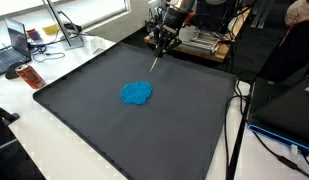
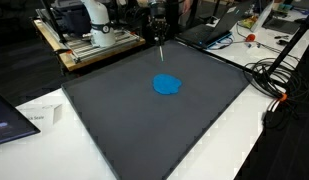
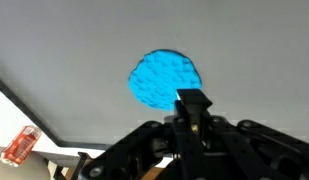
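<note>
Nearest in an exterior view lay the white counter (image 1: 44, 140), and on it a broad dark grey mat (image 1: 114, 135) that took up most of the surface. A blue patch (image 1: 136, 93), lumpy and roughly round, sat near the middle of the mat. At the far edge the tool (image 1: 160, 45) hung with its jaws shut on a thin stick (image 1: 155, 58), which slanted down toward the mat. The stick's tip stood well short of the blue patch, and whether it met the mat could not be told. A laptop (image 1: 14, 45) and a red drink can (image 1: 30, 76) lay off the mat to one side. From the opposite exterior view the bare counter (image 2: 244, 135) again came first, then the mat (image 2: 124, 125), with black cables (image 2: 269, 75) trailing beside it. The blue patch (image 2: 168, 85) lay alone in the middle, and beyond it the tool (image 2: 159, 36) held the stick (image 2: 161, 50) nearly upright. In the wrist view the tool (image 3: 194, 108) filled the lower part, clamped tight on the pale stick, with the blue patch (image 3: 166, 78) just past it on the mat (image 3: 74, 55) and the red drink can (image 3: 21, 146) at the edge. So far the stick was gripped; the blue patch looked untouched and apart from it.
</note>
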Available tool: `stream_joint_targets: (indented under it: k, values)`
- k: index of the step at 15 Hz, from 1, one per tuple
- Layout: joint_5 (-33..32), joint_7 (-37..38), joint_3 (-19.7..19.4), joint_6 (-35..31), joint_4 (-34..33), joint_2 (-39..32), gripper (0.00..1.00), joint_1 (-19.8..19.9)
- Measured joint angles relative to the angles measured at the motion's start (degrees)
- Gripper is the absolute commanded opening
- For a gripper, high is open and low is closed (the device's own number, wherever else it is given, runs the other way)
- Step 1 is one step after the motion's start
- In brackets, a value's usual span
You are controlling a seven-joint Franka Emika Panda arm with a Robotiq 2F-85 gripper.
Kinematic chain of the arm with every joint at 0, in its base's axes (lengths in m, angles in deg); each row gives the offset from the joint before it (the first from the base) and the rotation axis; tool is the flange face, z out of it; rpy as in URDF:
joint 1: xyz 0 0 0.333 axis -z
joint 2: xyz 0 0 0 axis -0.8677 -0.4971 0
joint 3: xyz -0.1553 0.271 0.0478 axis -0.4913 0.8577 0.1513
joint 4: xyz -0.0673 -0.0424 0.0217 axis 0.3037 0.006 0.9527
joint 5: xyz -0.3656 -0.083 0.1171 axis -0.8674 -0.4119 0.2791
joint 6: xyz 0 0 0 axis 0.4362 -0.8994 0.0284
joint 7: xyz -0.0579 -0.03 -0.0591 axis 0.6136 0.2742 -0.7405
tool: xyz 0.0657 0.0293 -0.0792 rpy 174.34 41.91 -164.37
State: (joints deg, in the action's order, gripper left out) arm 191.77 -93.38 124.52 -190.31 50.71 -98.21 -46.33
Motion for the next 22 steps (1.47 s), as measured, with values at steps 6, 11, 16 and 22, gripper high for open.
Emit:
stream_joint_targets:
  k: [6,11,16,22]
  values:
    - [8.6,-17.6,-3.6,-7.3,-13.1,-0.3,0.13,-2.9]
    - [10.2,-23.0,-7.1,-6.8,-17.4,-1.5,0.03,-3.4]
    - [13.5,-26.4,-11.4,-3.0,-18.7,-2.0,0.03,-6.3]
    - [26.2,-46.2,-5.2,1.7,-26.1,-7.7,0.03,5.0]
